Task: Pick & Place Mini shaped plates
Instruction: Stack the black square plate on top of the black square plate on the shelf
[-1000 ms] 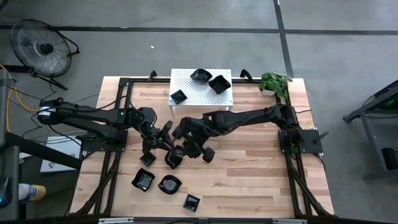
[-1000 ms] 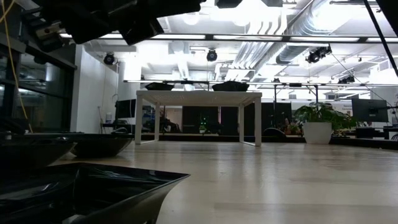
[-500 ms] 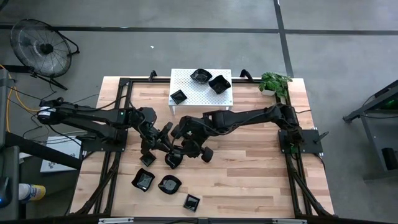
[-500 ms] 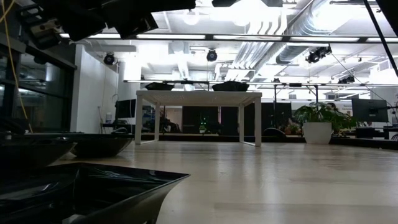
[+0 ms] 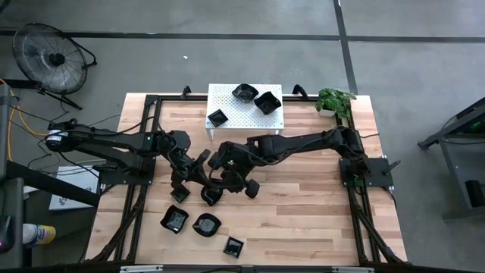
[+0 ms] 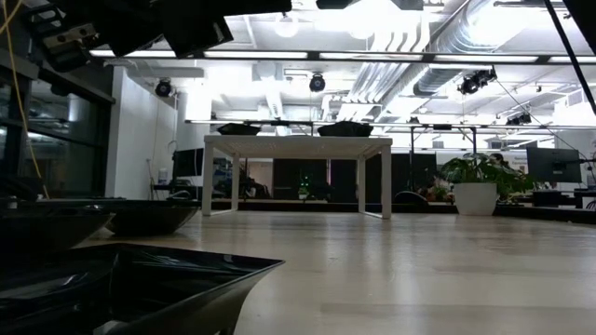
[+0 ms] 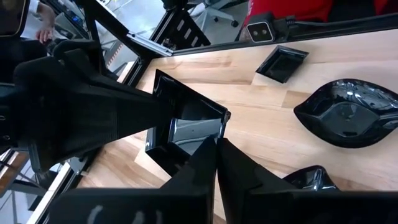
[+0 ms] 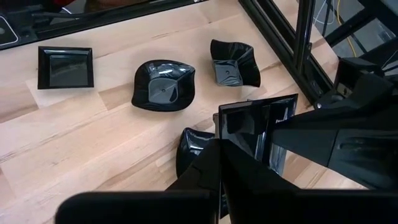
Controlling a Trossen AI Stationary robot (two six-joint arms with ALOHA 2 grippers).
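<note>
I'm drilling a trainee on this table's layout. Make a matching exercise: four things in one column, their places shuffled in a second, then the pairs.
Things
1. white perforated stand
2. potted plant
3. fan
4. small square plate

Places
A. on the floor, off the table
B. near the table edge farthest from the stand
C. table's back corner, on the right arm's side
D. middle of the table's back edge, carrying three black plates

Pairs: 1-D; 2-C; 3-A; 4-B

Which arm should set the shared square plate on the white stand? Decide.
Left, probably. Both the right pincer and left pincer pinch the square plate, but the left one has only just closed on it, so it looks to be taking over.
</note>
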